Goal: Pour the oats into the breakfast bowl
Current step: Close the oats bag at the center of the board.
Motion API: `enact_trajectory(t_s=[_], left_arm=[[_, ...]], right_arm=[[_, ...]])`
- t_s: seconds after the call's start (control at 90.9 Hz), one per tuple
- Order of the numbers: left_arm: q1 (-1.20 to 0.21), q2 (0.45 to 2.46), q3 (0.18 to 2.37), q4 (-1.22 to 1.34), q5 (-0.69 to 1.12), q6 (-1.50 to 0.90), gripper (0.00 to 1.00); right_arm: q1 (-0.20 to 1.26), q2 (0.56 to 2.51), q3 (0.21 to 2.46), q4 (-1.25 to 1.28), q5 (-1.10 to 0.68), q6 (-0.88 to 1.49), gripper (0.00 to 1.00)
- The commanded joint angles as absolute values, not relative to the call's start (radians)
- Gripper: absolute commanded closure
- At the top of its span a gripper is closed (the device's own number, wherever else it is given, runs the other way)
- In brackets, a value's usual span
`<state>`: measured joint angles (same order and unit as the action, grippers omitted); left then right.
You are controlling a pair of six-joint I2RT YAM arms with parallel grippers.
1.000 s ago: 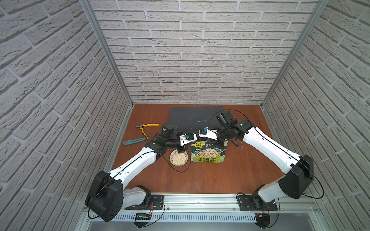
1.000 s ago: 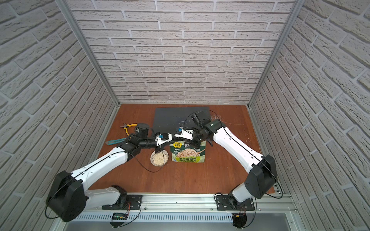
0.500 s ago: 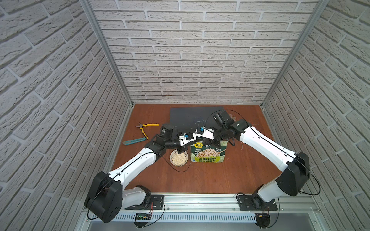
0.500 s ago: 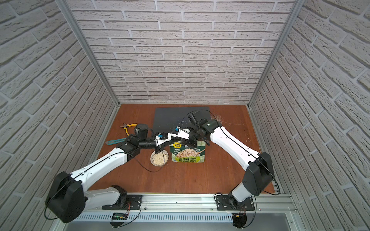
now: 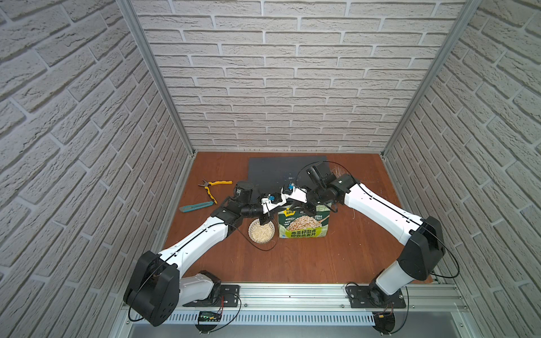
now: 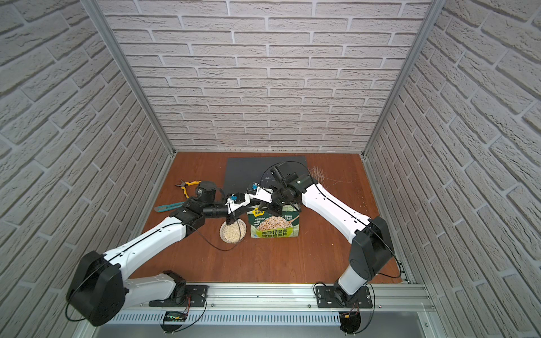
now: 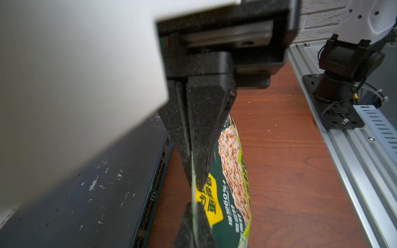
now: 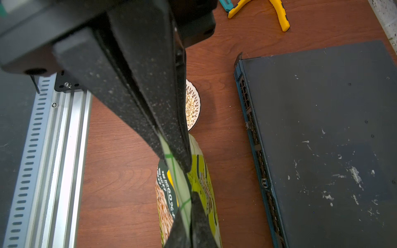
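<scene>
Red-brown wood is the bench (image 5: 292, 257), and I read it from the left. Far left lie a teal knife (image 5: 196, 207) and yellow pliers (image 5: 213, 187), well apart from the work and, I think, simply not part of it. Then the left arm (image 5: 199, 240) reaches inward. Next stands the breakfast bowl (image 5: 249, 232) with the oats (image 5: 262, 233) already inside, so I judge the pouring is mostly done. Just beside the bowl, on its right, the pouch (image 5: 303, 224) stands upright on the bench, with a dark slab (image 5: 281, 169) lying behind it. The right arm (image 5: 380, 209) comes in from the right. I believe the pouch is kept upright so that no more flakes fall out. Both arms hold its top edge, either to steady it or to press the mouth flat; which one I cannot tell. A top view gives me this layout but hides the grip itself under the wrists. The left wrist view shows it: the left jaws are pressed together, pinching the thin top edge of the pouch, but the bowl is not in that view. The right wrist view shows the right jaws pinching the same edge, and behind them a part of the bowl rim with flakes.
</scene>
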<state>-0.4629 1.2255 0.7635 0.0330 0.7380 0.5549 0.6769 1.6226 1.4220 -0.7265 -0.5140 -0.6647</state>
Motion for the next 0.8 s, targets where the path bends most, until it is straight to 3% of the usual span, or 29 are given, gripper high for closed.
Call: enact_trajectory(t_s=[0.0,0.033,0.088,0.143,0.187,0.253,0.286,0.341,0.385,0.44,0.528,0.561,0.616,0.649,0.792], left_arm=[[-0.474,1.216,0.762,0.156,0.803,0.529,1.0],[-0.474,1.216,0.762,0.158,0.804,0.528,1.0],[-0.473,1.215,0.76,0.161,0.804,0.526,1.0],[-0.473,1.216,0.758,0.163,0.802,0.528,1.0],[-0.474,1.214,0.758,0.163,0.801,0.529,1.0],[-0.472,1.214,0.756,0.163,0.801,0.529,1.0],[-0.472,1.213,0.756,0.162,0.8,0.529,1.0],[-0.472,1.211,0.756,0.16,0.798,0.53,1.0],[-0.47,1.209,0.754,0.16,0.796,0.531,1.0],[-0.469,1.208,0.752,0.16,0.795,0.531,1.0],[-0.467,1.206,0.753,0.159,0.795,0.532,1.0],[-0.468,1.207,0.753,0.158,0.794,0.532,1.0],[-0.468,1.205,0.755,0.157,0.794,0.533,1.0],[-0.467,1.205,0.754,0.156,0.794,0.534,1.0],[-0.464,1.208,0.759,0.147,0.797,0.535,1.0]], right_arm=[[0.695,1.635,1.445,-0.622,-0.586,-0.642,0.78],[0.695,1.636,1.446,-0.623,-0.587,-0.643,0.79],[0.695,1.639,1.449,-0.639,-0.584,-0.652,0.94],[0.695,1.64,1.455,-0.663,-0.568,-0.666,0.96],[0.693,1.635,1.453,-0.677,-0.543,-0.674,0.96],[0.682,1.622,1.443,-0.693,-0.513,-0.68,0.83],[0.676,1.612,1.438,-0.702,-0.505,-0.685,0.81],[0.665,1.598,1.431,-0.719,-0.498,-0.696,0.93],[0.655,1.588,1.428,-0.733,-0.493,-0.701,0.96],[0.641,1.576,1.422,-0.75,-0.48,-0.708,0.96],[0.621,1.553,1.406,-0.759,-0.454,-0.712,0.81],[0.612,1.546,1.402,-0.767,-0.448,-0.718,0.82],[0.6,1.537,1.398,-0.783,-0.443,-0.728,0.94],[0.594,1.535,1.398,-0.798,-0.44,-0.732,0.96],[0.575,1.515,1.387,-0.828,-0.424,-0.748,0.87]])
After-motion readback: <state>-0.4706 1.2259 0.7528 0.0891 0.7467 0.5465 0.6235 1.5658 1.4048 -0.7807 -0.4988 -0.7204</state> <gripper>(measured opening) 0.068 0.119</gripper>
